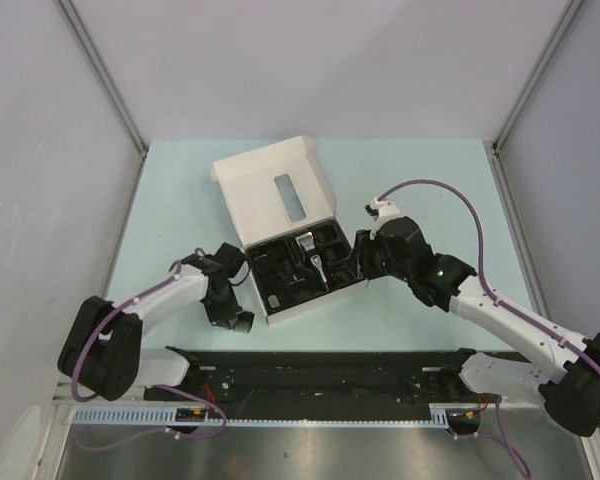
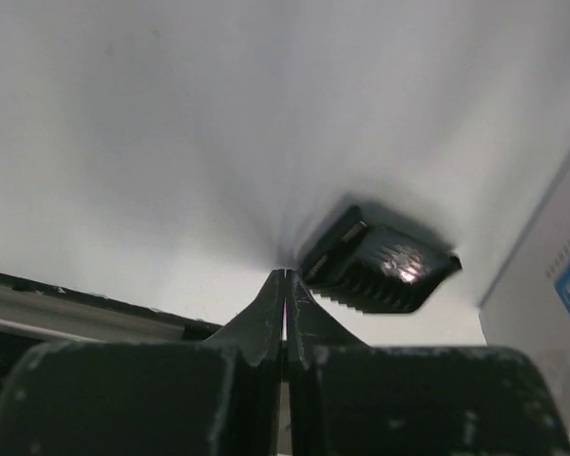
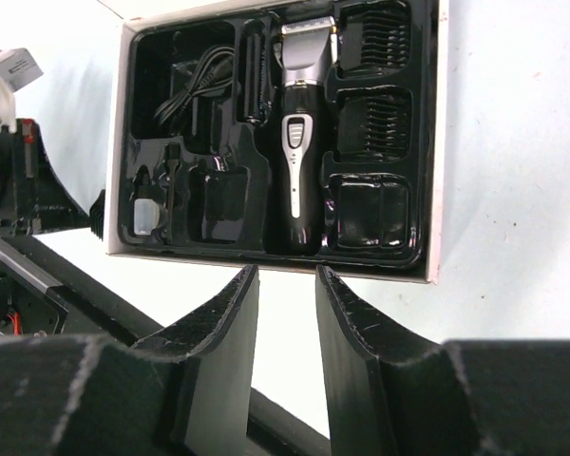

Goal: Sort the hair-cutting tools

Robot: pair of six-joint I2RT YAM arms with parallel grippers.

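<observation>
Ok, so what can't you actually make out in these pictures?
- Left wrist view: the comb guard just past the shut left gripper is blurred, so whether they touch cannot be told.
- Top view: the pieces in the white box around the clipper are too small to name.
- Right wrist view: the box's lid is cut off by the top edge, and the open right gripper hides the nearest table.
</observation>
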